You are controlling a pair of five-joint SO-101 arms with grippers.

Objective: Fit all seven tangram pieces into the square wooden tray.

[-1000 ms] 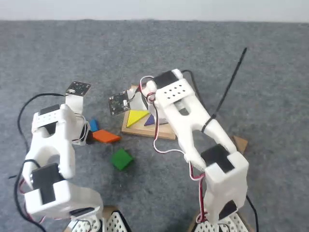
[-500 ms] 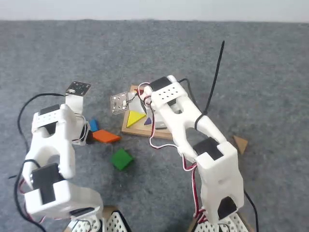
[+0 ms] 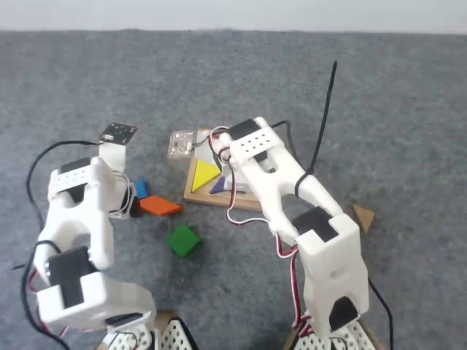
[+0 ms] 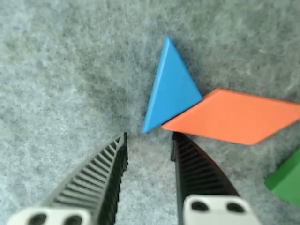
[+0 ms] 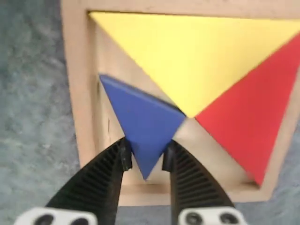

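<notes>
My right fingers (image 5: pixel 101 187) pinch one corner of the dark blue triangle (image 5: pixel 140 124) over the tray (image 5: pixel 77 93). It sits in the bare corner, touching the yellow triangle (image 5: pixel 197 56), with the red triangle (image 5: pixel 243 122) alongside. I cannot tell whether it lies flat. My left fingers (image 4: pixel 101 180) are spread, holding nothing, low over the table (image 3: pixel 109 73), their tips just short of the light blue triangle (image 4: pixel 171 86). The orange piece (image 4: pixel 234 117) touches it, the green piece (image 4: pixel 286 180) lies near, and a wooden triangle (image 3: pixel 363 216) lies well apart.

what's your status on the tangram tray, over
Right end effector shut on dark blue triangle, over the tray. Left end effector open, beside light blue triangle. Yellow piece alongside.
</notes>
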